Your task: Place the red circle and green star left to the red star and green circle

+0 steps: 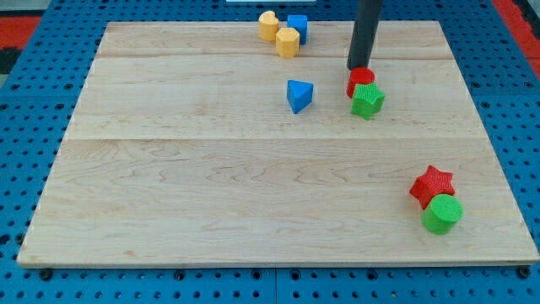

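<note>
Touching red circle [360, 80], my tip [357, 68]

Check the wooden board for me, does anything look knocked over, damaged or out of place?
Nothing stands out. All blocks lie flat on the wooden board, none damaged. My tip touches the red circle block, which sits against the green star block.

Bright, even light falls from overhead. The board [211, 194] shows no glare; its grain reads clearly. The blocks cast only short, soft shadows at their bases. Focus is sharp across the view, colours are saturated, and the board's edges look straight, without noticeable distortion.
</note>
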`<action>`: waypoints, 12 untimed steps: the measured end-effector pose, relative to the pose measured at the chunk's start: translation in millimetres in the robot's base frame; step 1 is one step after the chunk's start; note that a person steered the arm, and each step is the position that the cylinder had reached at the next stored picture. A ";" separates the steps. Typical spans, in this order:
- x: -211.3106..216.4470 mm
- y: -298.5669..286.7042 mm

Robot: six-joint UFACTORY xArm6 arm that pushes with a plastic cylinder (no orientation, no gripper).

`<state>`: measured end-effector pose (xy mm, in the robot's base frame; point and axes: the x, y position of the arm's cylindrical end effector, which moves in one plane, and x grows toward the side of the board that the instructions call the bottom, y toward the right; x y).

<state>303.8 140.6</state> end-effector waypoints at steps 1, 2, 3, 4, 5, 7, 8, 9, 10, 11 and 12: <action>2.4 8.3; 14.2 0.8; 22.3 -13.5; 30.8 -17.3; 30.8 -21.2; 31.3 -80.7; 42.1 -70.0; 47.4 -54.4; 47.4 -37.1; 47.4 -12.6; 47.4 2.7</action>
<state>351.1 143.4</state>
